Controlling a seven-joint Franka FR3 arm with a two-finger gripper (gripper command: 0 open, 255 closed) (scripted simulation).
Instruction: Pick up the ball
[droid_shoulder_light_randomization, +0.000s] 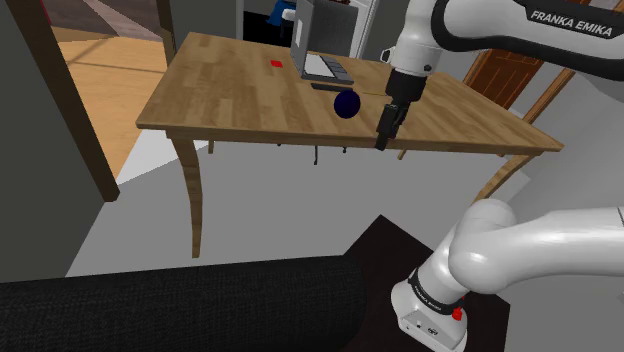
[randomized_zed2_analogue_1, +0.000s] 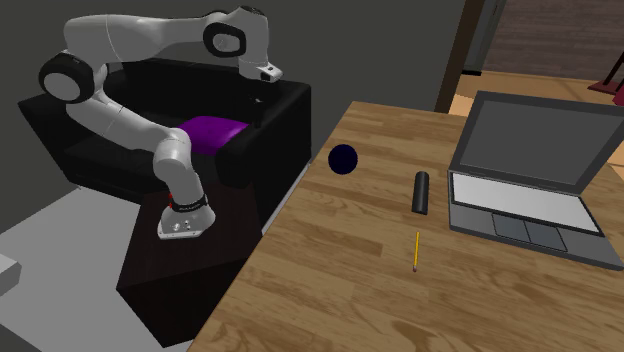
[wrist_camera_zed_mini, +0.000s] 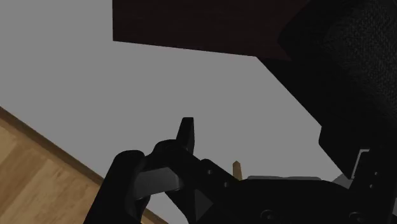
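The ball (droid_shoulder_light_randomization: 347, 104) is a dark navy sphere resting on the wooden table (droid_shoulder_light_randomization: 230, 95), close to the edge that faces the arm. In the second exterior view the ball (randomized_zed2_analogue_1: 343, 158) lies near the table's left edge. My black gripper (droid_shoulder_light_randomization: 385, 130) hangs pointing down, a short way to the ball's right in the shoulder view and apart from it. Seen from the second exterior view, the gripper (randomized_zed2_analogue_1: 262, 92) is left of the ball, above the gap between sofa and table. Nothing is held. The wrist view looks past the table edge (wrist_camera_zed_mini: 32, 172) at grey floor.
An open laptop (randomized_zed2_analogue_1: 525, 190), a black cylinder (randomized_zed2_analogue_1: 421, 192) and a pencil (randomized_zed2_analogue_1: 416, 250) lie on the table beyond the ball. A small red item (droid_shoulder_light_randomization: 277, 64) sits farther back. A black sofa (randomized_zed2_analogue_1: 270, 120) with a purple cushion (randomized_zed2_analogue_1: 212, 132) stands beside the stand.
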